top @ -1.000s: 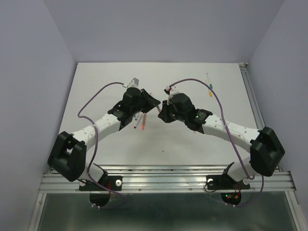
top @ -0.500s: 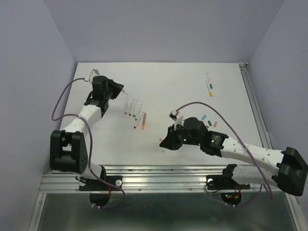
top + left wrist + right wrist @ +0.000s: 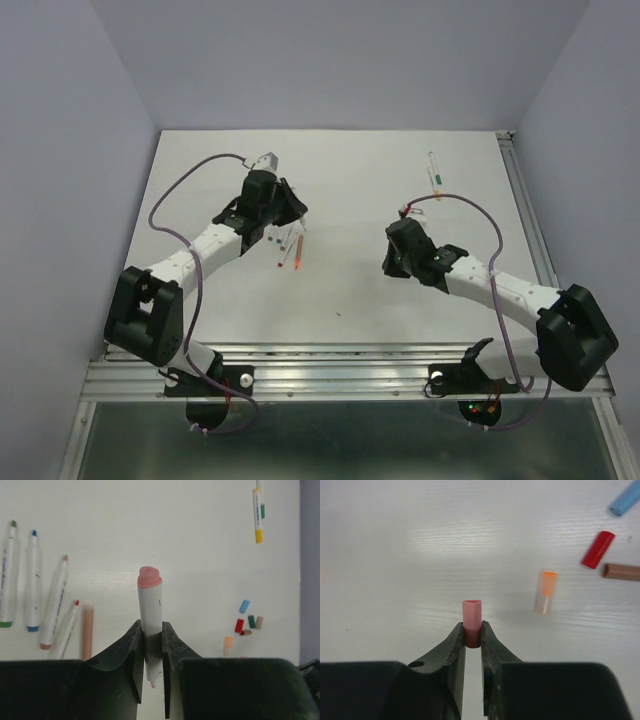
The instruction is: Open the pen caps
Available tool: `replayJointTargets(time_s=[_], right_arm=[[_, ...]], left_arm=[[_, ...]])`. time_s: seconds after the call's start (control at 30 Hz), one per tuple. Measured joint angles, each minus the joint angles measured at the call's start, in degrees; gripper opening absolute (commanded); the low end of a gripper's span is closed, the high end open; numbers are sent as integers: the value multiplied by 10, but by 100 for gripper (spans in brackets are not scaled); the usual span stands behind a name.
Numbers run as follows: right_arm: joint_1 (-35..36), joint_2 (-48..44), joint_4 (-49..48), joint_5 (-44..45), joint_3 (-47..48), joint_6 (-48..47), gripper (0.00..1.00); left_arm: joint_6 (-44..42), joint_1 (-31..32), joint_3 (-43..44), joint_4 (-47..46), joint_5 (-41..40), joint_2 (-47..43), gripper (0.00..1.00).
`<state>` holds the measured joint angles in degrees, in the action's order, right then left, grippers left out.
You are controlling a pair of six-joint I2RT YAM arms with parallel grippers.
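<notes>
My left gripper (image 3: 151,630) is shut on a white pen (image 3: 150,610) with a pink end, held upright; its bare pink nib shows below the fingers. My right gripper (image 3: 472,630) is shut on a pink cap (image 3: 472,615) just above the table. Loose caps lie right of it: orange (image 3: 546,591), red (image 3: 598,549), brown (image 3: 622,572), blue (image 3: 626,502). Several uncapped pens (image 3: 54,602) lie in a row at the left of the left wrist view. In the top view the left gripper (image 3: 288,208) is over the pen row (image 3: 297,250) and the right gripper (image 3: 392,262) is at centre right.
Two capped pens (image 3: 435,172), yellow and green, lie at the back right; they also show in the left wrist view (image 3: 258,515). The table's metal rail (image 3: 530,220) runs along the right edge. Purple cables loop over both arms.
One second ago both grippers met at the table's middle. They have parted: the left holds the pen over the pen row, the right holds the pink cap at centre right.
</notes>
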<state>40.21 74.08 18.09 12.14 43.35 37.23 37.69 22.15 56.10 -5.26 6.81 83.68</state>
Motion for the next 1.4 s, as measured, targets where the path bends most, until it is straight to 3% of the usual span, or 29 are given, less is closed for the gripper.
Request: replayJointTargets(time_s=[0.17, 0.23, 0.37, 0.47, 0.57, 0.67, 0.73, 0.8, 0.87, 0.93, 1.07, 1.1, 1.27, 1.33, 1.4], right_arm=[[-38, 40, 57, 72, 28, 3, 3], [-47, 70, 70, 98, 45, 3, 11], [-65, 103, 83, 124, 53, 3, 14], [-71, 113, 94, 135, 53, 2, 17], [-72, 115, 100, 140, 53, 0, 24], [-72, 116, 104, 148, 54, 3, 43], [-72, 120, 108, 154, 54, 6, 45], [-72, 127, 119, 163, 56, 10, 53], [-73, 130, 124, 165, 57, 12, 54], [-73, 130, 133, 168, 59, 14, 64], [-73, 124, 140, 170, 69, 14, 91], [-73, 121, 140, 170, 70, 13, 100], [-74, 94, 137, 170, 89, -4, 100], [-84, 93, 133, 163, 109, -17, 100], [-99, 97, 127, 155, 132, -31, 100]], left_arm=[[-29, 104, -22, 34, -38, 0, 0], [-33, 116, -29, 47, -50, 3, 0], [-34, 119, -31, 67, -76, 26, 0], [-34, 126, -31, 79, -92, 52, 8], [-34, 139, -31, 90, -104, 70, 13], [-34, 148, -28, 106, -118, 79, 17], [-35, 150, -24, 114, -127, 85, 19], [-37, 152, -17, 121, -134, 91, 27], [-38, 153, -13, 124, -143, 96, 31], [-39, 153, -9, 128, -150, 100, 36], [-43, 153, 1, 141, -164, 109, 48], [-43, 153, 3, 142, -166, 109, 57], [-46, 155, 12, 147, -172, 108, 70], [-47, 158, 13, 147, -172, 106, 99], [-50, 163, 13, 148, -170, 100, 99]])
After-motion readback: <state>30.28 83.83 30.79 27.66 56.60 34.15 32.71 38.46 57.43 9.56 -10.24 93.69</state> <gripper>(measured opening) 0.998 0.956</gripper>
